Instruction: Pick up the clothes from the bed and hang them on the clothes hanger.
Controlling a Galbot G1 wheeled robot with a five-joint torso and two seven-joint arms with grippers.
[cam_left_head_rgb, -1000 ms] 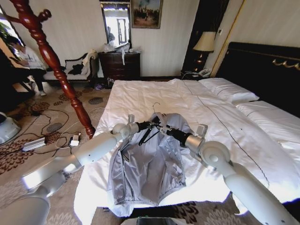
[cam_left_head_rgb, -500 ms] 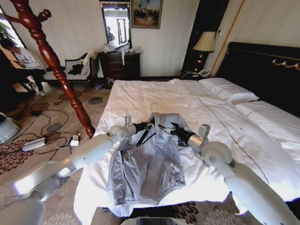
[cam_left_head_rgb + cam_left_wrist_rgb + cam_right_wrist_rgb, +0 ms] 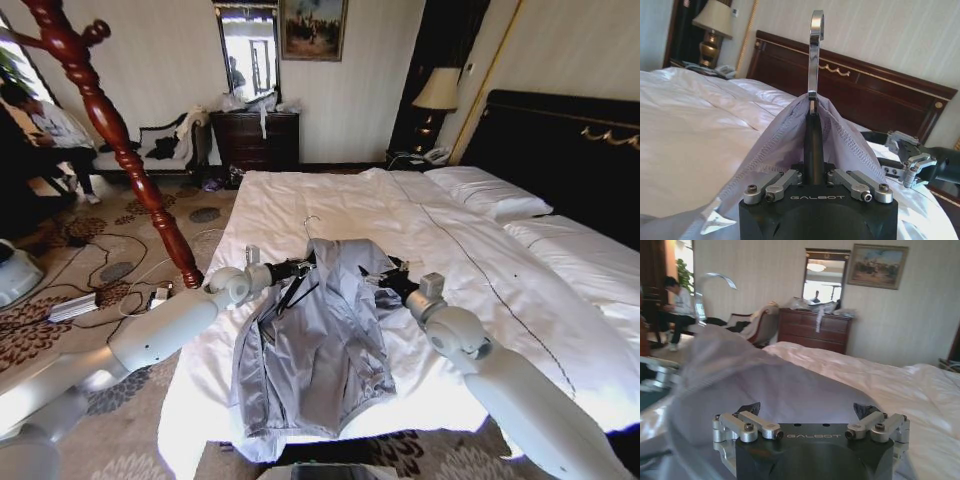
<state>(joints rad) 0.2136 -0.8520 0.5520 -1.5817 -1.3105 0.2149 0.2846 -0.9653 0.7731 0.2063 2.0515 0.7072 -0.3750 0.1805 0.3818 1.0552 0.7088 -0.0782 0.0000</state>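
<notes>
The clothes, a light grey jacket (image 3: 320,340), lie on the white bed (image 3: 300,200) with the collar raised over the black clothes hanger (image 3: 295,288). The hanger's silver hook (image 3: 816,45) sticks up out of the collar (image 3: 785,140). My left gripper (image 3: 297,267) is shut on the hanger's black neck (image 3: 814,150), at the left side of the collar. At the jacket's right shoulder my right gripper (image 3: 388,279) is open. Its pads (image 3: 751,409) stand wide apart against the grey fabric (image 3: 770,385).
A red-brown wooden coat stand (image 3: 120,140) rises off the bed's left edge, with cables (image 3: 110,270) on the carpet at its foot. Pillows (image 3: 490,195) and the black headboard (image 3: 570,150) lie at the right. A sofa (image 3: 165,150) and dresser (image 3: 258,140) stand at the far wall.
My left gripper has carried the hanger to the left, and the collar now covers more of it. My right gripper has drawn back to the right, off the collar.
</notes>
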